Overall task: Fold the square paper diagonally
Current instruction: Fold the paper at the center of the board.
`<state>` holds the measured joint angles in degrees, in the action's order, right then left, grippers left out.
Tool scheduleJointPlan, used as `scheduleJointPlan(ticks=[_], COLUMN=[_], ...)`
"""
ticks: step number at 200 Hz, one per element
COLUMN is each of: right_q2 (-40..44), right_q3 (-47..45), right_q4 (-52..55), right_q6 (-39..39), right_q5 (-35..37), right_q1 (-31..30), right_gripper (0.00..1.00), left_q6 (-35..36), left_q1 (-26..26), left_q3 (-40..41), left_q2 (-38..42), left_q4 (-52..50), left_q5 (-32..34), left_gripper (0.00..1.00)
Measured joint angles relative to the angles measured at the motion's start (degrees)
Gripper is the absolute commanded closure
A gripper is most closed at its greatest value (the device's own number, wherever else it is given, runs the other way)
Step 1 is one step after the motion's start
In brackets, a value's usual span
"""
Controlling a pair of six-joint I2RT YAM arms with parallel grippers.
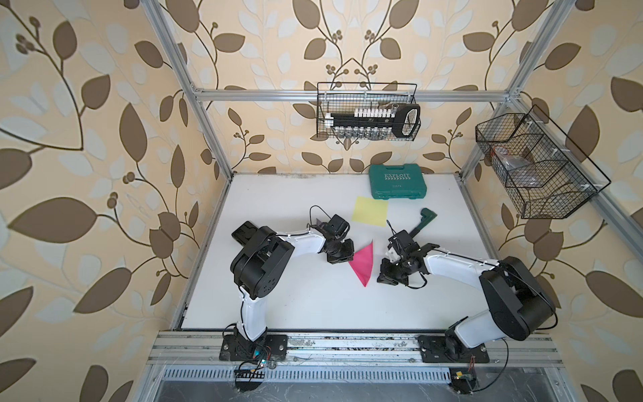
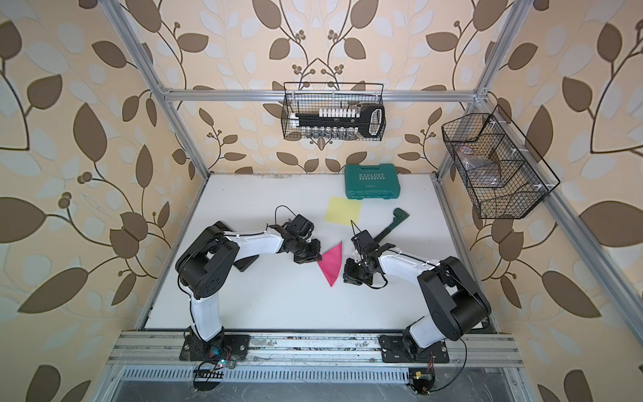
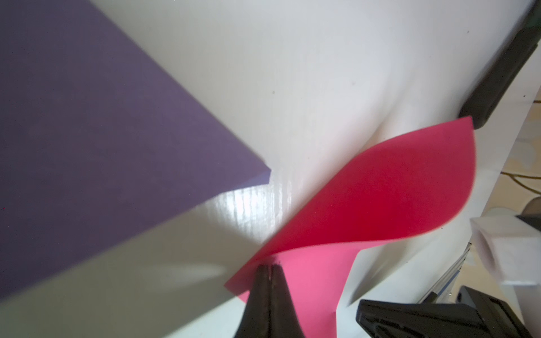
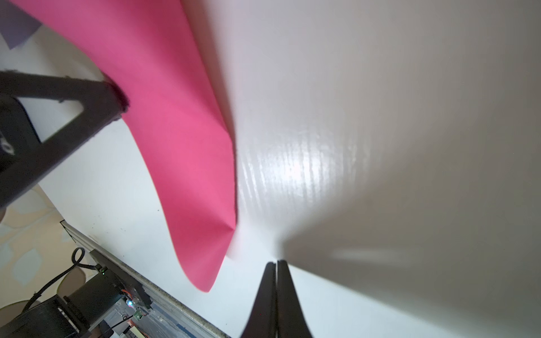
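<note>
A pink paper (image 1: 363, 263) (image 2: 331, 263) is seen in both top views lying on the white table (image 1: 313, 306), folded into a triangle. Its long straight edge is turned toward the right arm and its opposite corner toward the left arm. In the left wrist view the upper layer of the pink paper (image 3: 380, 190) is shown curling up off the lower layer, so the fold is not pressed flat. The same loose bulge is seen in the right wrist view (image 4: 175, 117).

The left gripper (image 1: 349, 261) (image 3: 270, 267) is held at that opposite corner of the pink paper. Its jaws are closed together and their tips are set against the sheet. Whether a layer is pinched between them cannot be told. One of its fingers (image 4: 114, 99) is also seen touching the pink paper's edge.

The right gripper (image 1: 380, 278) (image 4: 276, 262) is placed just beside the long edge of the pink paper. Its jaws are closed on nothing, and the tips are kept apart from the sheet.

A purple paper (image 3: 87, 131) is shown near the pink paper on the left arm's side. A yellow paper (image 1: 370, 211) is laid on the far side of the pink paper, and a green case (image 1: 398, 181) is set farther off the same way. A green handle (image 1: 426, 217) lies beyond the pink paper on the right arm's side.
</note>
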<state>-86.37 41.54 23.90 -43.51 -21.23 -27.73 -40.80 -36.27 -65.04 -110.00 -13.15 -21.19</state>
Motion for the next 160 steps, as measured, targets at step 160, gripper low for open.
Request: scheduleJointPlan(ticks=[160], right_q2=[-9.99], right_q3=[19.28], right_q4=[9.20], right_q6=[36.87], right_q5=[3.72], right_q1=[0.00], right_gripper=[1.00], left_q6=[1.79], left_q1=[0.35], left_q3=[-0.57], left_q2=[-0.37], left_q4=[-0.68], left_q5=[-0.94], left_gripper=[1.00])
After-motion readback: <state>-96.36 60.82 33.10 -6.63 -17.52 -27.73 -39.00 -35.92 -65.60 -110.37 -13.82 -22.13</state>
